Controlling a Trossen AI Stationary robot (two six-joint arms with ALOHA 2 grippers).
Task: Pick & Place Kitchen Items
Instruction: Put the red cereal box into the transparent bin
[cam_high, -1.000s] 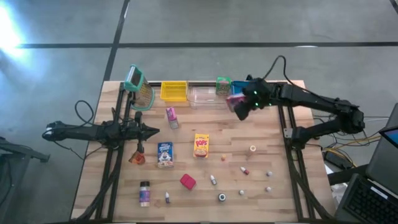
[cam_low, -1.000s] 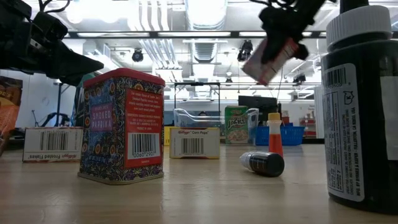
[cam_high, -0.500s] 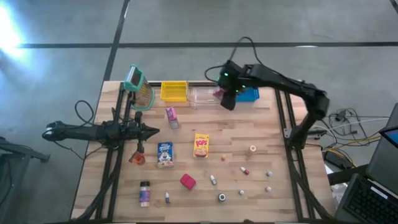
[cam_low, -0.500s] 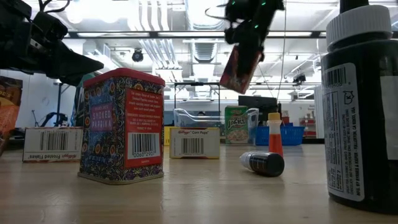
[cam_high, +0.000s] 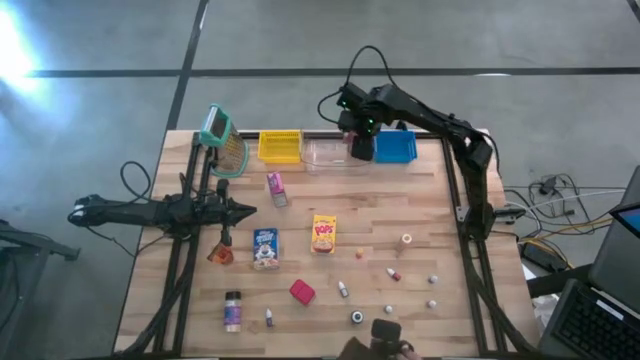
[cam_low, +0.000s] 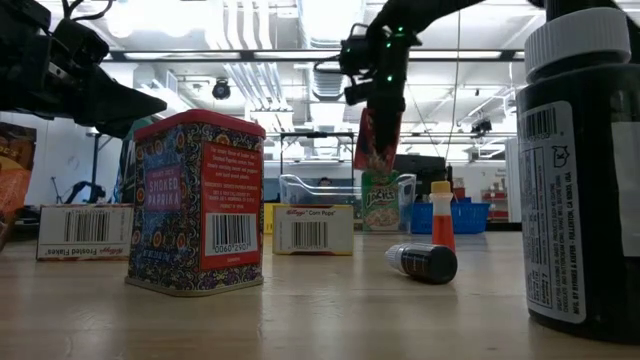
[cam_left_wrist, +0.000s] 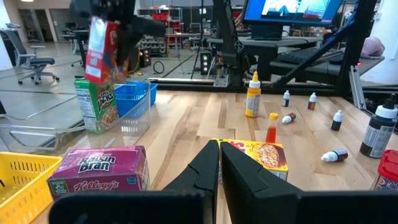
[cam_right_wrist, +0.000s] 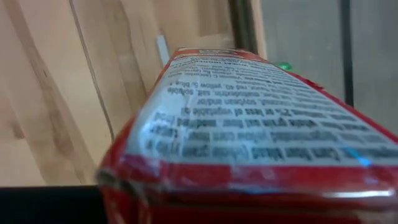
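Right gripper (cam_high: 361, 128) hangs over the far edge of the table (cam_high: 440, 220), above the clear bin (cam_high: 328, 155), on the side nearest the blue bin (cam_high: 395, 148). Its fingers are clamped on a small red box (cam_low: 377, 140), held upright and hanging clear of everything below. The right wrist view is filled by that box's printed side, so the grip is close and firm. The low view shows the box directly above a green box (cam_low: 379, 214) that stands in or just behind the clear bin; which of the two cannot be told. Likely reason for the upright hold: the box can go straight down into the bin without catching the rim.

Left gripper (cam_high: 243, 210) waits well away from the clear bin, high over the table, fingers shut and empty. Its wrist view looks past the closed fingers at a pink box (cam_left_wrist: 102, 169) and a yellow box (cam_left_wrist: 254, 155) lying flat.

The yellow bin (cam_high: 279, 147) sits on the other side of the clear bin from the blue one. Still scattered on the near half of the table, well apart from the clear bin: a blue box (cam_high: 265, 247), red block (cam_high: 302, 291), jar (cam_high: 232, 311) and several tiny bottles. Judged early in the sorting, most items being unplaced.
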